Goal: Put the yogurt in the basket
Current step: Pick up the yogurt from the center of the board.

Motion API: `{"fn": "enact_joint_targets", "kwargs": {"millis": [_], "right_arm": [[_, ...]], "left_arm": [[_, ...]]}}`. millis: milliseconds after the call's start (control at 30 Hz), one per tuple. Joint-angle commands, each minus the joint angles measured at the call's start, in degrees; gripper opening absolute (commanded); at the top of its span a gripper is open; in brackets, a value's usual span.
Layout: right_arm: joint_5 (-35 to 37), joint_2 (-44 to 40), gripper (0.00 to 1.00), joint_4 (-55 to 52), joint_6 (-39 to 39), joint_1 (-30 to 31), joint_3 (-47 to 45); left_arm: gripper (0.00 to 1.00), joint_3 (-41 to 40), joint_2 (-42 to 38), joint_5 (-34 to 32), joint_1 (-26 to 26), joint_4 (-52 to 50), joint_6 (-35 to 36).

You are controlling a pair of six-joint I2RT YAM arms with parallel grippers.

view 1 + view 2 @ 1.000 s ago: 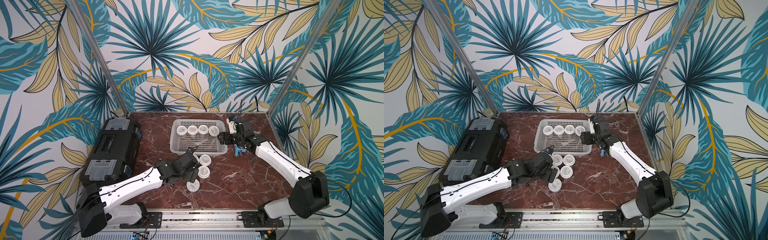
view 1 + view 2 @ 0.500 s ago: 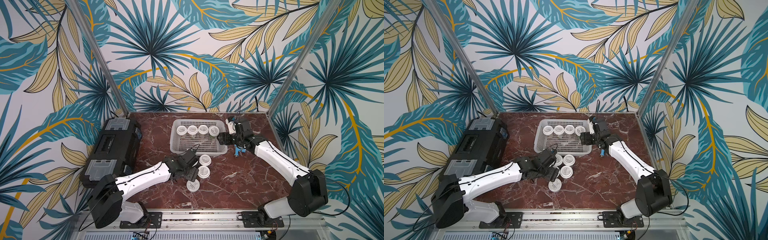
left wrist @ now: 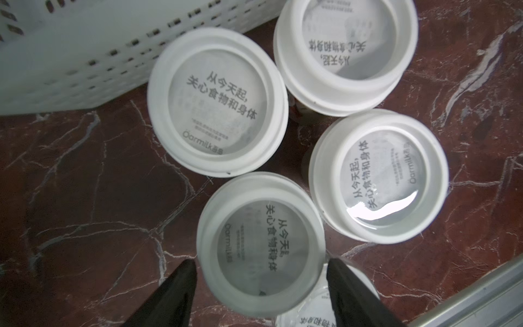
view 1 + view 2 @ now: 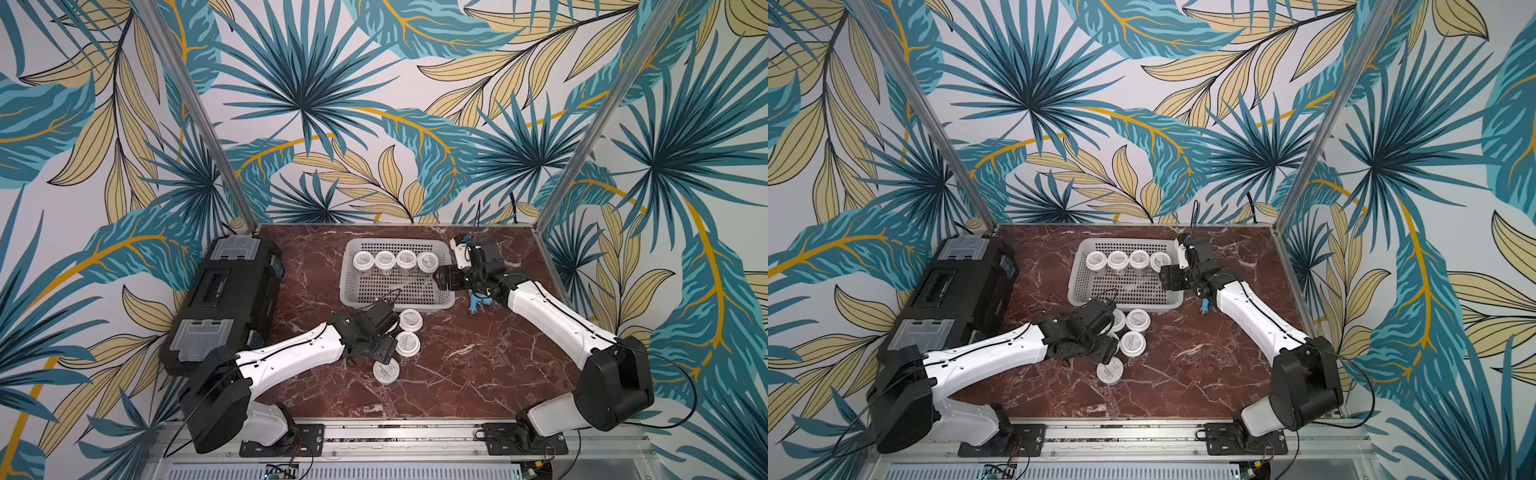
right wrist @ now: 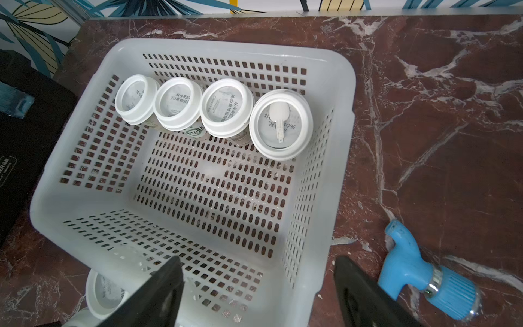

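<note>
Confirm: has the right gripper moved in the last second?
No. The right gripper stays open over the right edge of the basket, beside the blue nozzle, just as a second ago.

Marble table [image 4: 478,365], basket [image 4: 347,286], toolbox [image 4: 224,291], yogurt jars [image 4: 409,321], nozzle [image 4: 478,301]

White grid-holed basket [image 4: 348,272], white-lidded yogurt [image 4: 409,344], red-brown veined table [image 4: 478,365], black toolbox [image 4: 224,291].
</note>
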Motion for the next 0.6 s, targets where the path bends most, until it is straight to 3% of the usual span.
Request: {"fn": "enact_joint_targets", "kwargs": {"millis": [0,567], "right_arm": [[-0.63,0.84,0.88,0.01,0.53,-0.15,0.53],[-1.16,1.89,0.87,-0.26,0.31,-0.12,1.00]], "left_arm": [[0.76,0.67,-0.76,-0.27,0.21,0.90,0.39],[0.74,1.57,1.05,-0.28,0.21,1.54,0.91]]}}
